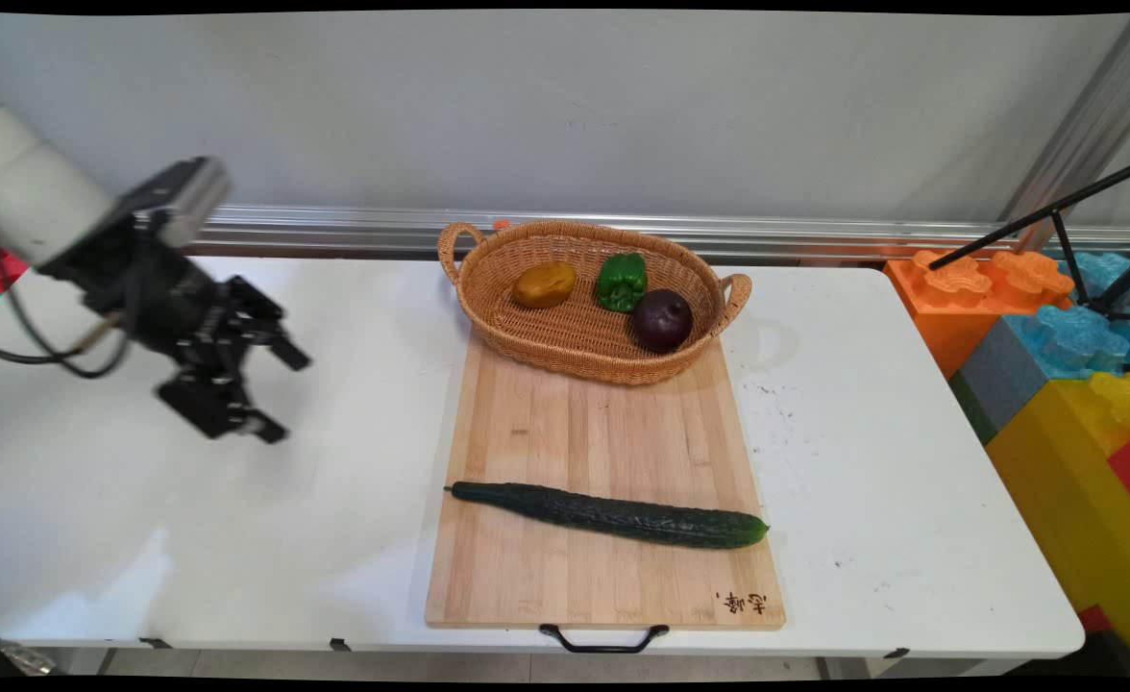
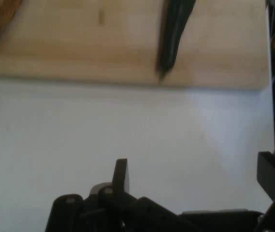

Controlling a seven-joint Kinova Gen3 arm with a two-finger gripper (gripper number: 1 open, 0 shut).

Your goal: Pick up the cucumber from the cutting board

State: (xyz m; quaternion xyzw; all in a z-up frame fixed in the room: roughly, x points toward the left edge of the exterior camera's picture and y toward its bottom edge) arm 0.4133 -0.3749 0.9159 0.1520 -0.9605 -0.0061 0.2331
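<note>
While hanging over the bare left part of the tabletop (image 1: 238,538); gripper (image 1: 267,394) spread wide open, nothing held between the fingers (image 2: 121,175), nothing touched; well apart from the wooden board (image 1: 603,432) to its right.

Nearest food: long dark green cucumber (image 1: 613,516), lying flat across the near part of the board, thin stem end toward the gripper, fat end at the board's right edge; in the hand view, only that thin end (image 2: 173,34) seen at the top, resting on the board (image 2: 79,43).

Could go wrong, as a guess: a low swing to the right could bump the board's edge and push it; could roll the round cucumber off the board, since nothing stops it; hanging black cable (image 1: 36,351) could drag on the tabletop.

Woven basket (image 1: 579,341) with two handles, sitting on the far end of the board; inside it, three things: a yellow-brown lumpy one, maybe a potato (image 1: 544,284), on the left; a green pepper (image 1: 621,281) in the middle; a dark purple round fruit (image 1: 662,320) on the right, just beside the pepper.

Big coloured blocks (image 1: 1055,327) past the right end of the tabletop.
</note>
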